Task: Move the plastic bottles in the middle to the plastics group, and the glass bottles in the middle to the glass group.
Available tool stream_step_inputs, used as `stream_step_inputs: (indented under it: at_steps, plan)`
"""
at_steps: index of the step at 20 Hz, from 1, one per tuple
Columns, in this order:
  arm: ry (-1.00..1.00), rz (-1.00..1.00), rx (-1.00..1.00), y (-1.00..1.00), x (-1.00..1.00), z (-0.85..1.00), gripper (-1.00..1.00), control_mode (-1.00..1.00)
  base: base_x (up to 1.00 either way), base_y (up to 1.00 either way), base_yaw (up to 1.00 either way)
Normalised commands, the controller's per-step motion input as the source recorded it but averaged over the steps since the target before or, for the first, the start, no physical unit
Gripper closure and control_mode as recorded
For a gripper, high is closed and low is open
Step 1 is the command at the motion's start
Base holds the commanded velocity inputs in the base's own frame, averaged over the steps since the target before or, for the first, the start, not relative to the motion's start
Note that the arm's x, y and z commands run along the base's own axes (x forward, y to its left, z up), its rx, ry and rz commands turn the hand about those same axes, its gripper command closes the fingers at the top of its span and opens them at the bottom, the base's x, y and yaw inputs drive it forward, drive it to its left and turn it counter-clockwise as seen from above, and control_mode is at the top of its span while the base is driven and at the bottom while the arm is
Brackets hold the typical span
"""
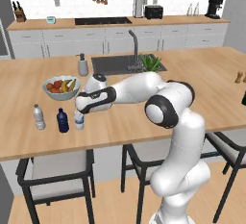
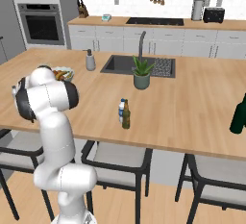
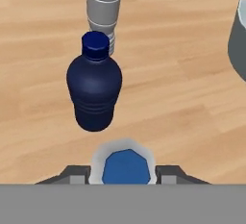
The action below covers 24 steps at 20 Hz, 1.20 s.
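gripper point(image 1: 79, 114): reaching down over a small clear plastic water bottle point(image 1: 79, 120); jaws sitting either side of it, closing on it, fingers point(image 3: 74, 173) flanking it in the hand view
held bottle: clear ribbed plastic, blue label, standing upright on the wooden counter point(image 1: 144, 117); seen from above as a round pale rim with a blue centre between the jaws
navy-blue bottle point(image 3: 94, 87): squat, rounded shoulders, ridged cap, matte dark plastic; standing just ahead of the jaws, apart from the held bottle
grey-label bottle point(image 3: 103, 6): clear plastic, small grey cap, ribbed body; sitting beyond the navy one, further from the jaws
second water bottle point(image 2: 122, 110): blue cap, blue label; standing well away from the jaws, mid-counter
glass bottle point(image 2: 126, 115): slim olive-brown, narrow neck; standing just beside the second water bottle, touching or not I cannot tell
dark green glass bottle point(image 2: 237, 114): glossy, blackish; standing at the far end of the counter
fruit bowl point(image 1: 61, 88): pale, rounded; sitting near the jaws, off to one side
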Motion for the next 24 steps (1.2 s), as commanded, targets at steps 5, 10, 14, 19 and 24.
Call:
stream_step_inputs:
  at_steps: [5, 10, 14, 19, 24]
  plan:
    - [0.00, 0.05, 0.00, 0.13, 0.55, 0.00, 1.00, -1.00, 0.00, 0.00, 0.00]
    - [-0.02, 0.07, 0.00, 0.12, 0.12, 0.02, 1.00, -1.00, 0.00, 0.00, 0.00]
    - [-0.22, 0.08, 0.00, 0.00, -0.46, 0.11, 1.00, -1.00, 0.00, 0.00, 0.00]
    - [-0.13, 0.08, -0.06, 0.00, -0.07, 0.00, 1.00, -1.00, 0.00, 0.00, 0.00]
    - [-0.05, 0.11, -0.02, 0.01, 0.00, -0.02, 1.00, -1.00, 0.00, 0.00, 0.00]
